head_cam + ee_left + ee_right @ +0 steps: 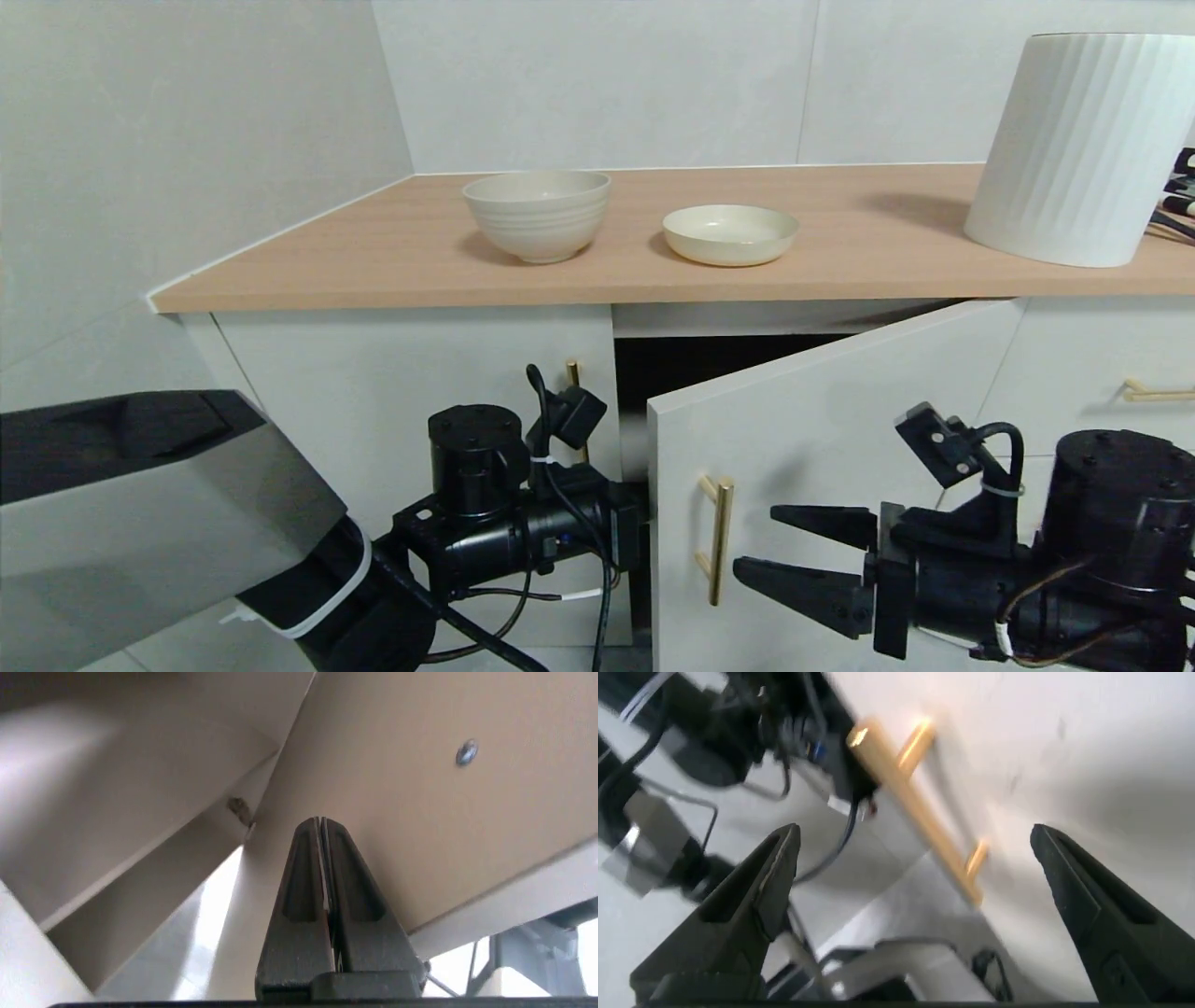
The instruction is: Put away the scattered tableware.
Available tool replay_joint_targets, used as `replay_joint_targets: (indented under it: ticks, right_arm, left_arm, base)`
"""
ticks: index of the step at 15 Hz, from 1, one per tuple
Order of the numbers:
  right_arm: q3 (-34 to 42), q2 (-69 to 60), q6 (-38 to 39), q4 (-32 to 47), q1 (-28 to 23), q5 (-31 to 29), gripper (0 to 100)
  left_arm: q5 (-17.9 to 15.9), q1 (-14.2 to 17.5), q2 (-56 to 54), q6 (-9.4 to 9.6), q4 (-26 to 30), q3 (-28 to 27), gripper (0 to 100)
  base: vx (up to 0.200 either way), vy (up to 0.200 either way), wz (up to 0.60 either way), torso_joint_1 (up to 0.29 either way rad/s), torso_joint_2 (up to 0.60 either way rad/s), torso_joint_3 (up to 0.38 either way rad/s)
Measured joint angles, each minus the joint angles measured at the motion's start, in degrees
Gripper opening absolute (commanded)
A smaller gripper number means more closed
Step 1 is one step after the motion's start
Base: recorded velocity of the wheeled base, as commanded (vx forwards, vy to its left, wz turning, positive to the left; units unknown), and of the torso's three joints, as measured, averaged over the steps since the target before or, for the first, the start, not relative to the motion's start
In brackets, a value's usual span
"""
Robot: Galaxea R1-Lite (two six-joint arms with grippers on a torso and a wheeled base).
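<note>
Landmark: white cabinet door (840, 420), swung partly open, with a brass bar handle (716, 539) upright near its free edge.
Worktop: wooden countertop (373, 252), running across above the door.
Deep bowl: deep cream ribbed bowl (537, 215) stands upright on the countertop, above the door and to the left of its free edge. Its inside is not visible.
Shallow dish: shallow cream dish (730, 233) sits upright on the countertop right above the door, just beside the bowl but apart from it. Only bare glaze shows inside.
Tall vessel: white ribbed cylindrical vessel (1074, 149) stands on the countertop, above the door's hinge side.
Cupboard: cabinet opening (709, 355) behind the door is dark, so its contents cannot be told.
Right gripper: right gripper (756, 539) is in front of the door, level with the handle, fingers spread wide and holding nothing. Both dishes are well above it.
Left gripper: left gripper (320, 821) is behind the door's free edge, fingers pressed together and holding nothing. It points at the door's inner face, and contact cannot be told.
</note>
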Motion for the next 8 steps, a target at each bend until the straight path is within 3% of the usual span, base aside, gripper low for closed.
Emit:
replay_joint_targets:
  ticks: [2,4,5,8]
  right_arm:
    - [2.12,-4.3,-0.77,4.61,0.83,-2.8,100]
    - [3.45,-7.85,-2.41,9.78,3.39,-14.35,100]
    - [4.33,-9.75,-2.88,11.53,5.4,-17.42,100]
    - [6.03,-16.94,-3.36,18.42,11.65,-20.76,100]
  left_arm:
    - [0.02,-0.16,-0.78,-0.91,-0.02,0.13,0]
    - [0.02,-0.24,-1.24,-0.96,-0.05,0.24,0]
    - [0.02,-0.27,-1.3,-0.99,0.05,0.22,0]
    - [-0.02,-1.24,-1.28,-1.07,0.82,-0.41,0]
  base:
    - [0.0,0.0,0.0,0.0,0.0,0.0]
    - [0.0,0.0,0.0,0.0,0.0,0.0]
    - [0.0,0.0,0.0,0.0,0.0,0.0]
    - [0.0,0.0,0.0,0.0,0.0,0.0]
